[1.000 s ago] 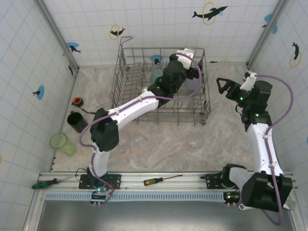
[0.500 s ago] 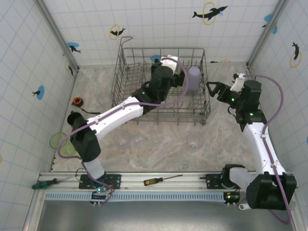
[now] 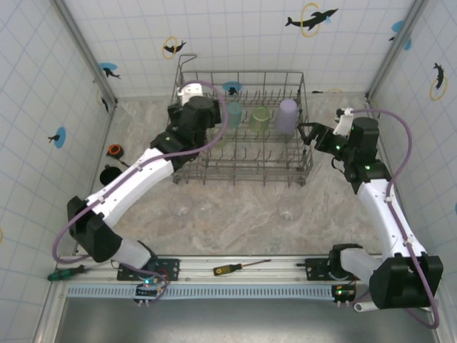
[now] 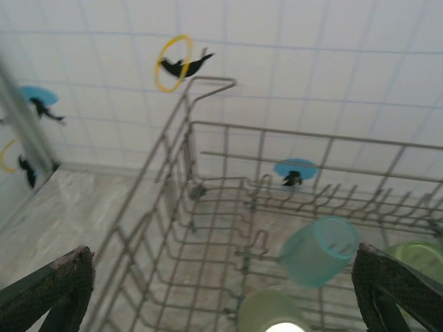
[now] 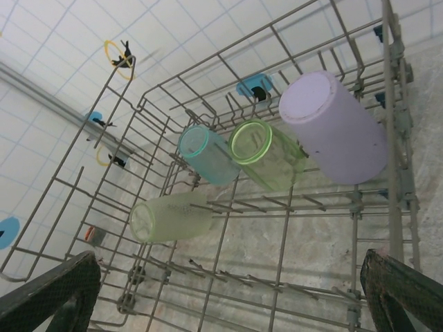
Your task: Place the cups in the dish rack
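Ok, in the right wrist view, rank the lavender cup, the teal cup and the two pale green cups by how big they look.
Largest: lavender cup, though it is nearest the camera.
Next: upper pale green cup and lower pale green cup; too alike to rank.
Smallest: teal cup.

1. My left gripper (image 4: pixel 221 263) hangs spread over the dish rack's (image 3: pixel 243 170) left end, with bare tines below.
2. The teal cup (image 3: pixel 233 113), green cup (image 3: pixel 260 118) and lavender cup (image 3: pixel 286 116) block the back row.
3. The front rows are free beside my right gripper (image 3: pixel 307 133).
4. A clear glass (image 3: pixel 289 209) stands on the table in front.
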Tool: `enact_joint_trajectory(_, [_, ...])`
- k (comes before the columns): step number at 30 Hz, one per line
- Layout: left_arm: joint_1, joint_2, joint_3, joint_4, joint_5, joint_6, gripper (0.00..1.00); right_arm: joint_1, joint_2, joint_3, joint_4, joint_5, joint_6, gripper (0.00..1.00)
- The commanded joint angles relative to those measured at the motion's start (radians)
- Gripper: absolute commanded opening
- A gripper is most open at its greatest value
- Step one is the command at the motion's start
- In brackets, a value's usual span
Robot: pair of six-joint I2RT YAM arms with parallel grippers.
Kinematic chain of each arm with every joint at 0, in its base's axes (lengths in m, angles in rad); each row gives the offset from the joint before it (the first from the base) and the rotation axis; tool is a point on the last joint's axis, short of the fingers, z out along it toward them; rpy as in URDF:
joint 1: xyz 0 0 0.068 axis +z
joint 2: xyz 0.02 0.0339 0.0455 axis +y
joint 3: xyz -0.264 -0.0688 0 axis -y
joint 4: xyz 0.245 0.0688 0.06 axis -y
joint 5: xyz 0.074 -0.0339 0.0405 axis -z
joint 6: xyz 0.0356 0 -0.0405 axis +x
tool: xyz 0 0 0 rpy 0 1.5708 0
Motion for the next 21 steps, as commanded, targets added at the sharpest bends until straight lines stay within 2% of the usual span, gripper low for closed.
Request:
enact_joint_trajectory(1, [0.066, -0.076, -0.053, -0.086, 0.052, -0.089, 0.98, 0.014, 0.012, 0.025, 0.002, 0.004, 0.016, 1.00])
enact_joint_trajectory(8, [0.253, -0.121, -0.069, -0.227, 0.177, -0.139, 0.98, 0.037, 0.021, 0.012, 0.003, 0.017, 0.019, 1.00])
enact_joint_trajectory(13, [0.450, -0.131, -0.074, -0.324, 0.291, -0.150, 0.98, 0.050, 0.021, 0.013, 0.002, 0.018, 0.017, 1.00])
enact_joint_trajectory(21, [0.602, -0.180, -0.169, -0.329, 0.413, -0.177, 0.98, 0.058, 0.019, 0.024, -0.004, 0.013, 0.007, 1.00])
